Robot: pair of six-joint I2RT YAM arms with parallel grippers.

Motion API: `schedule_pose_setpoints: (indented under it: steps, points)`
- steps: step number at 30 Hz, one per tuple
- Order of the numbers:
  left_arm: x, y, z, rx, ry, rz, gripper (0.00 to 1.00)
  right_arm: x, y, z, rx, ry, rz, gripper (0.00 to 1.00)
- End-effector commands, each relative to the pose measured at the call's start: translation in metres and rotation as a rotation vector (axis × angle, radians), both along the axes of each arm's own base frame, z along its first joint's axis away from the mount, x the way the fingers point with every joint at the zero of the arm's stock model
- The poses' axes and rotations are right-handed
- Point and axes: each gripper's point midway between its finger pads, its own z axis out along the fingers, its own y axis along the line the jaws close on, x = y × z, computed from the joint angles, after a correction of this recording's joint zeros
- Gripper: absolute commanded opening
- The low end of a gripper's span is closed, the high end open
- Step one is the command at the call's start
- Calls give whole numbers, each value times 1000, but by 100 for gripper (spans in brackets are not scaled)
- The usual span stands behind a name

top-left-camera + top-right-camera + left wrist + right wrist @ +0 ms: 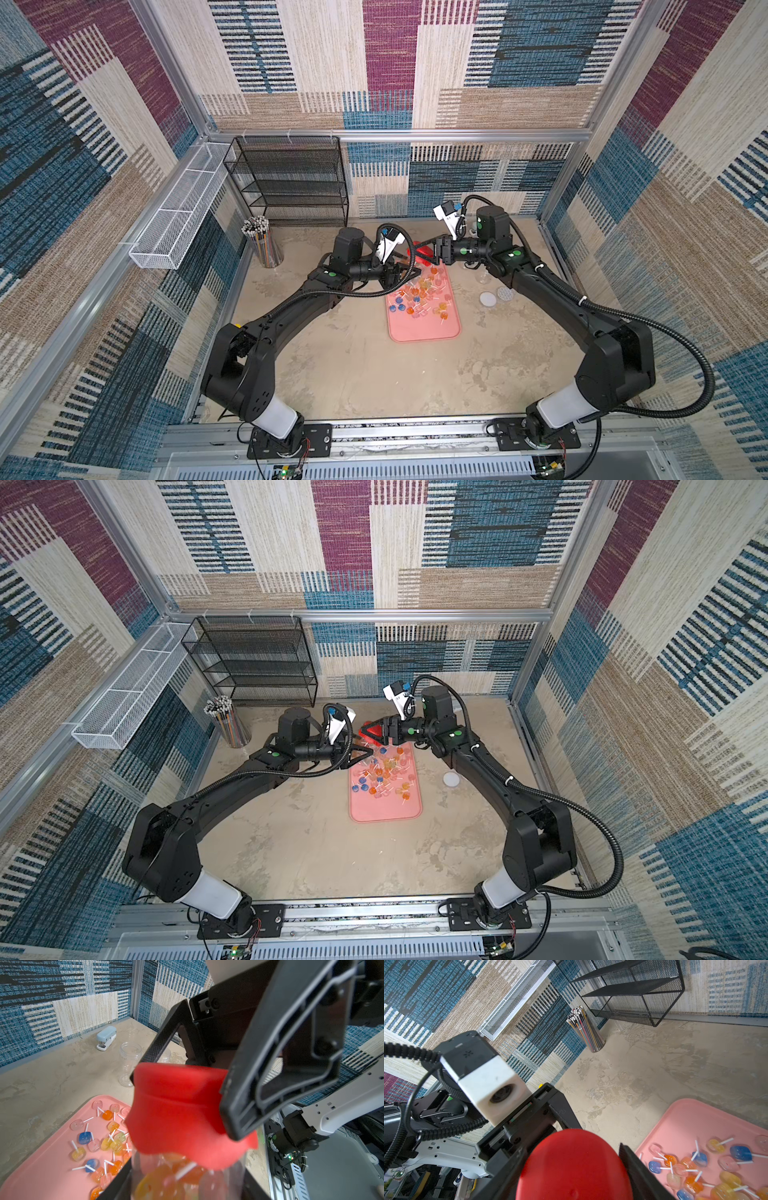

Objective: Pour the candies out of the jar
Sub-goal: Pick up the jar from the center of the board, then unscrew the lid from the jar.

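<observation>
A clear jar (224, 1178) with candies (158, 1184) inside is tilted over the far end of a pink tray (424, 330). My left gripper (187, 1185) is shut on the jar's body. A red lid (182, 1109) covers the jar's mouth. My right gripper (571, 1151) is open, its jaws either side of the lid (575, 1172), and a slim gap shows at one finger. Many loose candies (419, 297) lie scattered on the tray. In both top views the two grippers (409, 274) (424, 253) meet tip to tip, and the jar is mostly hidden.
A cup of pencils (264, 245) stands at the back left, in front of a black mesh shelf (291, 183). A white wire basket (178, 212) hangs on the left wall. Empty clear jars (129, 1057) and a stapler (106, 1038) sit to the right of the tray. A white round lid (488, 298) lies to its right.
</observation>
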Motion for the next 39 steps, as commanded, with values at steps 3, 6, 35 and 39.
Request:
schedule_pose_setpoints:
  steps: [3,6,35,39]
  points:
    - [8,4,0,16,-17,51,0,3,-1,17,23,-38,-34,96]
    - [9,5,0,24,-24,79,0,10,-6,18,12,-28,-92,99]
    - [23,8,-5,181,-161,299,0,25,7,-12,31,76,-301,79]
    - [21,8,-2,185,-174,305,0,26,8,-17,22,85,-306,80]
